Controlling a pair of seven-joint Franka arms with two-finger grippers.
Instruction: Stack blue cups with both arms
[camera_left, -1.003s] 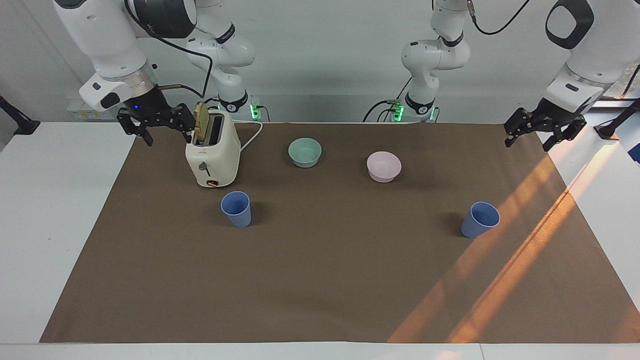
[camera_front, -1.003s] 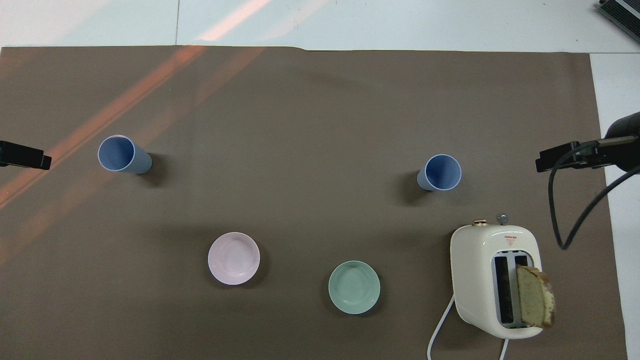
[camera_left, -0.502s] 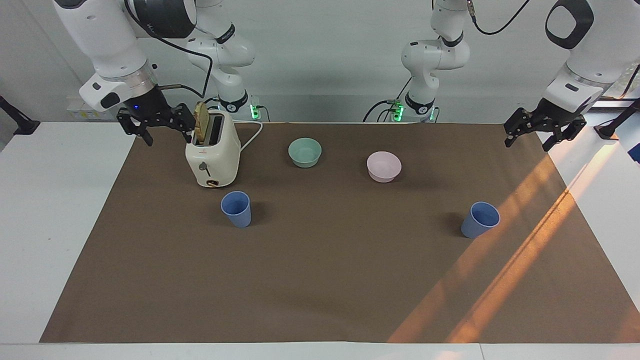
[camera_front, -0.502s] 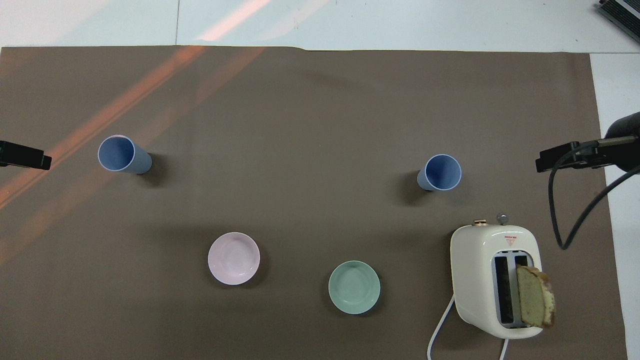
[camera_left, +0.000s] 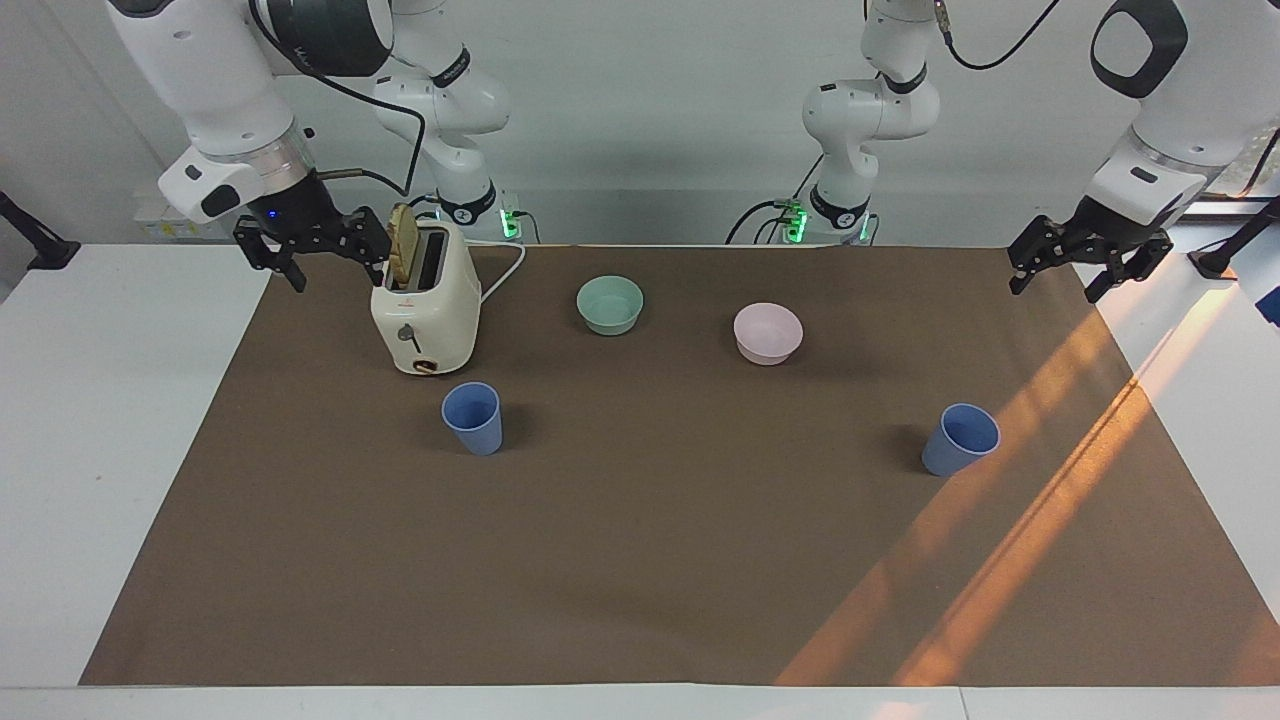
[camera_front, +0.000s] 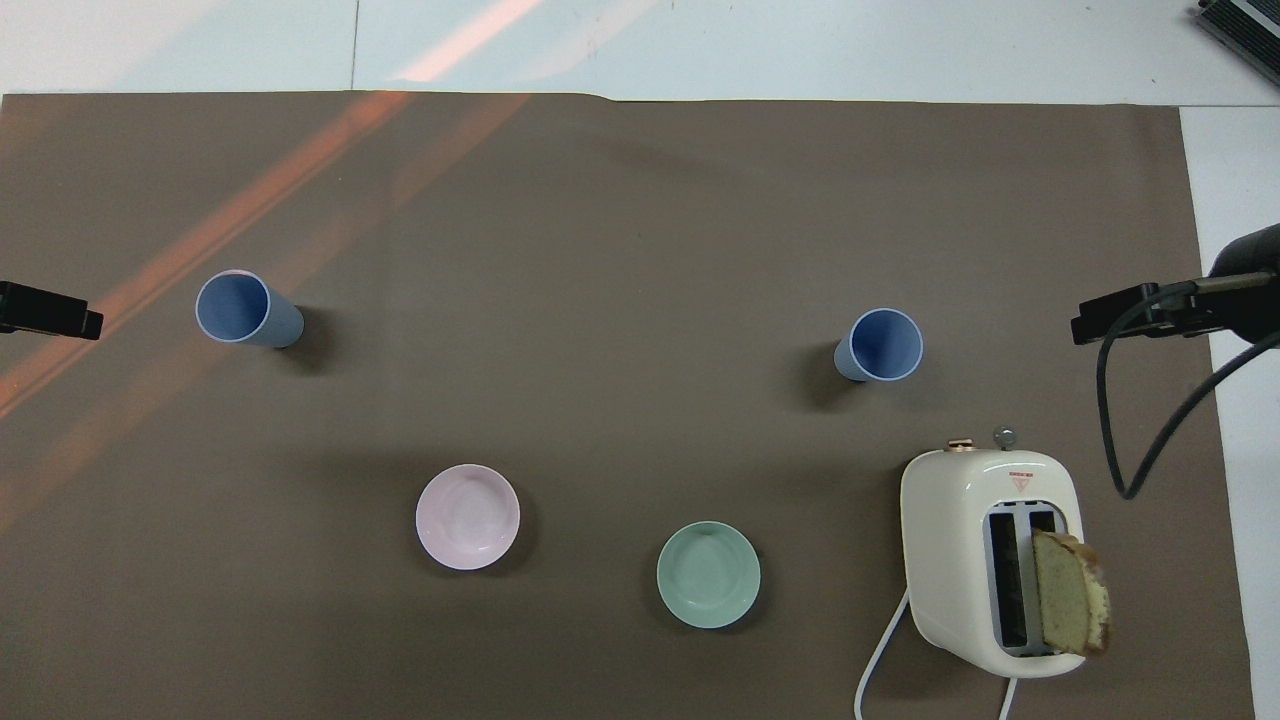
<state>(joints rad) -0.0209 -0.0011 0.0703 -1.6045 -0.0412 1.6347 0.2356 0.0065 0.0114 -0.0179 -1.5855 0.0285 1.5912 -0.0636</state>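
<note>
Two blue cups stand upright and apart on the brown mat. One cup (camera_left: 473, 417) (camera_front: 880, 345) is just farther from the robots than the toaster, toward the right arm's end. The other cup (camera_left: 960, 440) (camera_front: 245, 310) stands toward the left arm's end, beside a streak of sunlight. My right gripper (camera_left: 338, 272) hangs open and empty beside the toaster's top, over the mat's edge. My left gripper (camera_left: 1053, 285) hangs open and empty over the mat's corner at its own end. In the overhead view only a finger (camera_front: 50, 312) of the left and part of the right gripper with its cable show.
A cream toaster (camera_left: 425, 310) (camera_front: 990, 560) with a slice of bread sticking out stands close to the right gripper, its cord trailing toward the robots. A mint-green bowl (camera_left: 610, 303) (camera_front: 708, 574) and a pale pink bowl (camera_left: 768, 332) (camera_front: 467, 516) sit nearer to the robots than the cups.
</note>
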